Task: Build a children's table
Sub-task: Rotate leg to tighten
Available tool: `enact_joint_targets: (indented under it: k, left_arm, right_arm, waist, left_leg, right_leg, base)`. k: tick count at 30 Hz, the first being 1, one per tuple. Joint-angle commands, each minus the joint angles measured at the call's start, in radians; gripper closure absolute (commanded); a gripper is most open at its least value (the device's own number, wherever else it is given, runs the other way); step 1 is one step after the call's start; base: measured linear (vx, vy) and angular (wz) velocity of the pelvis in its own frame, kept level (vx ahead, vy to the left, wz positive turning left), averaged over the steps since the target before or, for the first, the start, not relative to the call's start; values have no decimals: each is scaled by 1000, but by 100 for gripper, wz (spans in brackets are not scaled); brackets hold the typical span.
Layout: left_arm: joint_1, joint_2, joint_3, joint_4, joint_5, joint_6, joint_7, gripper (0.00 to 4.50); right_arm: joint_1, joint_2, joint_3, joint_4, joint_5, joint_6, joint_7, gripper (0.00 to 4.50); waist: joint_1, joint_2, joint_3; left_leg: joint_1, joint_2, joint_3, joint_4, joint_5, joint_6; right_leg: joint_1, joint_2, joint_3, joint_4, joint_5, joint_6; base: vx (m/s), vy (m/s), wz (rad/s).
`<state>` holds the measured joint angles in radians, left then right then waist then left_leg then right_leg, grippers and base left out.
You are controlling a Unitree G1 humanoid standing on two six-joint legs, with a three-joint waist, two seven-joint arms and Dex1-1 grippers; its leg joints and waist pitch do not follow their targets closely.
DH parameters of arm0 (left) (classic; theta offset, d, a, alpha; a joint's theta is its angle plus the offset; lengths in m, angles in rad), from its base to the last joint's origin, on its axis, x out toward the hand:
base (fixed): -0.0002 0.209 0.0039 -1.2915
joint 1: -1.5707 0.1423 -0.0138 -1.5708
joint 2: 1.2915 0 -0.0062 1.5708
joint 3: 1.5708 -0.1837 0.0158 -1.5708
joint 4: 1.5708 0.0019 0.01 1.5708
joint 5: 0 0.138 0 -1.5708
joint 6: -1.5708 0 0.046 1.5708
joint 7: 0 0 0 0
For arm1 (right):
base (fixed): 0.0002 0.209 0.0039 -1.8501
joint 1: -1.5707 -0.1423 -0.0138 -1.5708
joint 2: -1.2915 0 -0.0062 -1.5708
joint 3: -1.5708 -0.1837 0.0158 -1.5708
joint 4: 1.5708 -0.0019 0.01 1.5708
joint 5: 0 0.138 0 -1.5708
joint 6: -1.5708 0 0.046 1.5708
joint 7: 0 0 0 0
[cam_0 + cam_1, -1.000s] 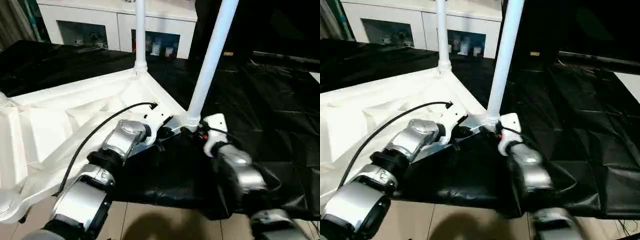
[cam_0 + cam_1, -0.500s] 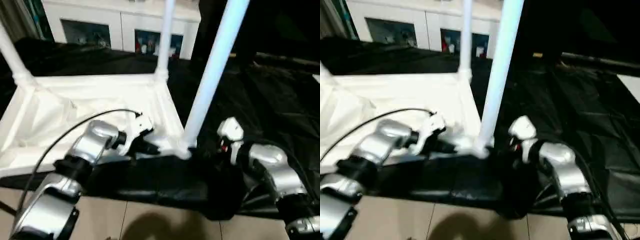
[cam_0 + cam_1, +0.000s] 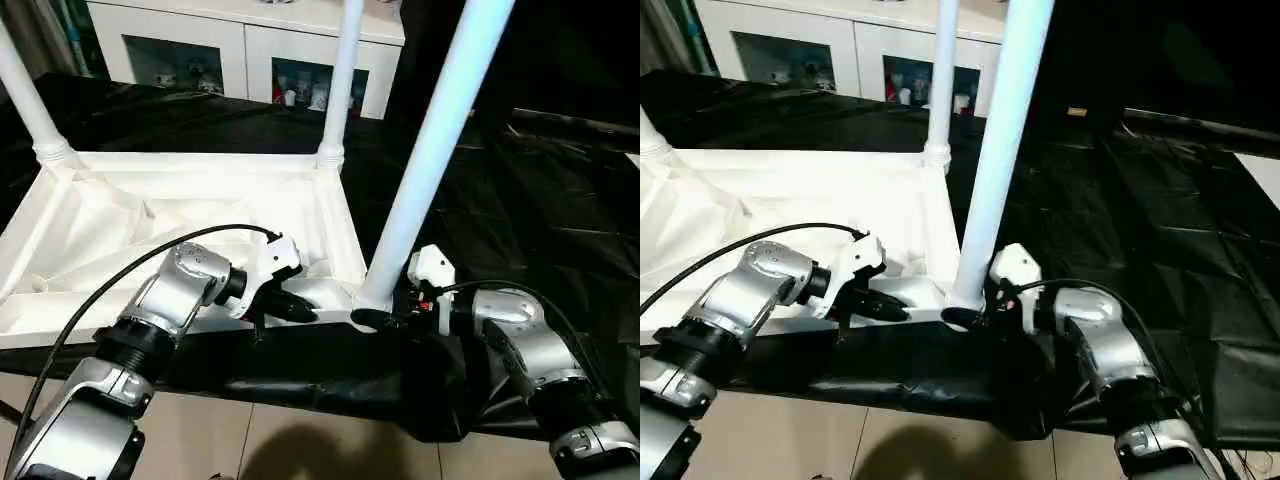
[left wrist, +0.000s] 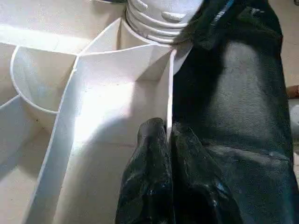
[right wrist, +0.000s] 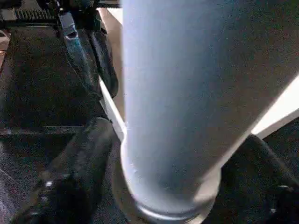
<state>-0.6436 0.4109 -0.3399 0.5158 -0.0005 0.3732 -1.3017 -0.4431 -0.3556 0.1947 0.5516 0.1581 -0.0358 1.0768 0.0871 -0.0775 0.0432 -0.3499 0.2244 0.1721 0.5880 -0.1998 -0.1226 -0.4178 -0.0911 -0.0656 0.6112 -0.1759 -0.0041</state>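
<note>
Table legs (image 3: 432,160) cut off by the top edge, cabinet (image 3: 250,45) contents (small, perhaps figurines) indistinct

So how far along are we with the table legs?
The children's table lies upside down on the black-covered work table, with three legs standing in corner sockets: far left, far right and near right. In hand: the left gripper is pinched on the table's near rim, and the right gripper straddles the near right leg's base. The fourth corner is out of view, so I can't confirm that leg.
</note>
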Motion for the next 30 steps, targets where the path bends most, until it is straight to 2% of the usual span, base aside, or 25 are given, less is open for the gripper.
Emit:
enact_joint_targets:
  k: [1,2,3,4,5,6,8,9,13,14,16,20,23,24,26,28,29,30]
  left_arm:
    - [22,4,-32,8,10,28,-22,450]
    - [24,9,-32,1,7,34,-20,450]
    - [24,9,-32,1,7,34,-20,450]
    - [25,14,-30,-3,7,37,-16,450]
    - [25,14,-30,-3,7,37,-16,450]
    - [27,15,-28,-7,6,40,-14,450]
    - [36,21,-22,-20,5,47,-7,450]
    - [40,23,-20,-26,3,51,-5,450]
    - [50,24,-7,-39,-3,62,17,450]
    - [52,21,-1,-40,-3,63,33,450]
    - [48,2,22,-26,-3,70,90,450]
    - [6,-80,102,70,12,85,325,450]
    - [-18,-122,130,118,19,82,435,450]
    - [-36,-149,145,156,21,67,498,450]
    - [-57,-182,161,198,22,43,570,450]
    - [-72,-208,164,223,24,28,606,450]
    - [-78,-221,165,233,27,26,617,450]
    - [-81,-228,166,237,28,25,621,450]
  right_arm:
    - [-9,-7,15,20,-22,-16,10,139]
    - [-15,-2,18,35,-31,-27,12,152]
    - [-15,-2,18,35,-31,-27,12,152]
    - [-19,2,20,42,-32,-29,17,159]
    - [-19,2,20,42,-32,-29,17,168]
    - [-23,5,21,51,-33,-33,17,176]
    - [-33,15,24,72,-37,-45,14,178]
    - [-35,20,22,76,-35,-46,14,179]
    - [-51,49,-1,110,-30,-46,-38,180]
    - [-56,59,-12,123,-28,-43,-64,180]
    - [-68,88,-39,155,-31,-46,-156,180]
    - [-86,201,-118,231,-18,-60,-420,181]
    - [-104,257,-148,278,-24,-77,-572,181]
    - [-124,286,-170,320,-31,-85,-687,181]
    - [-150,314,-202,370,-25,-85,-803,181]
    - [-170,335,-215,401,-16,-92,-840,181]
    - [-180,346,-221,414,-12,-103,-838,146]
    - [-185,352,-225,421,-11,-109,-835,146]
  waist:
    - [1,0,-58]
    - [1,-5,-58]
    - [0,-3,-58]
    - [1,-8,-57]
    - [0,-6,-56]
    - [0,-10,-56]
    - [-1,-10,-56]
    - [-2,-21,-56]
    - [-10,-22,-53]
    - [-12,-28,-54]
    - [-18,-26,-51]
    - [-24,-26,-51]
    - [-23,-25,-52]
    - [-24,-25,-53]
    - [-21,-24,-55]
    - [-17,-24,-56]
    - [-15,-20,-56]
    - [-13,-21,-58]
  left_leg:
    - [-5,3,13,-68,-98,78]
    - [-5,4,13,-68,-100,79]
    - [-5,3,12,-68,-102,78]
    - [-5,3,12,-68,-106,80]
    - [-6,4,12,-69,-111,78]
    - [-5,5,11,-69,-117,74]
    - [-3,6,11,-70,-121,68]
    - [-5,6,11,-69,-115,67]
    - [-5,5,10,-72,-132,58]
    - [-5,6,10,-71,-137,56]
    - [-6,5,9,-74,-160,41]
    - [-5,4,4,-78,-191,3]
    - [-2,2,6,-77,-194,-2]
    - [-2,1,8,-75,-186,3]
    - [-3,-3,9,-75,-178,0]
    - [-5,-3,10,-74,-168,7]
    - [-6,-3,9,-75,-166,10]
    - [-7,-3,10,-73,-160,19]
  right_leg:
    - [63,-40,37,-50,-92,-248]
    - [63,-40,37,-50,-95,-248]
    - [65,-41,37,-49,-101,-246]
    - [64,-41,37,-50,-115,-242]
    - [64,-42,38,-52,-126,-239]
    - [63,-43,37,-53,-144,-235]
    - [61,-43,38,-54,-152,-232]
    - [61,-43,37,-51,-147,-232]
    - [59,-42,37,-54,-170,-226]
    - [59,-42,37,-55,-178,-224]
    - [56,-45,38,-61,-233,-209]
    - [52,-45,36,-69,-334,-167]
    - [47,-42,37,-70,-323,-159]
    - [43,-43,39,-69,-302,-163]
    - [46,-40,38,-69,-299,-153]
    - [48,-39,37,-66,-260,-148]
    - [50,-39,37,-65,-251,-148]
    - [50,-39,37,-63,-233,-150]
  base:
    - [0,0,0]
    - [0,0,0]
    - [0,0,0]
    - [0,0,0]
    - [0,0,0]
    - [0,0,0]
    - [0,0,0]
    - [0,0,0]
    - [0,0,0]
    - [0,0,0]
    - [0,0,0]
    - [0,0,0]
    - [0,0,0]
    - [0,0,0]
    - [0,0,0]
    - [0,0,0]
    - [0,0,0]
    - [0,0,0]
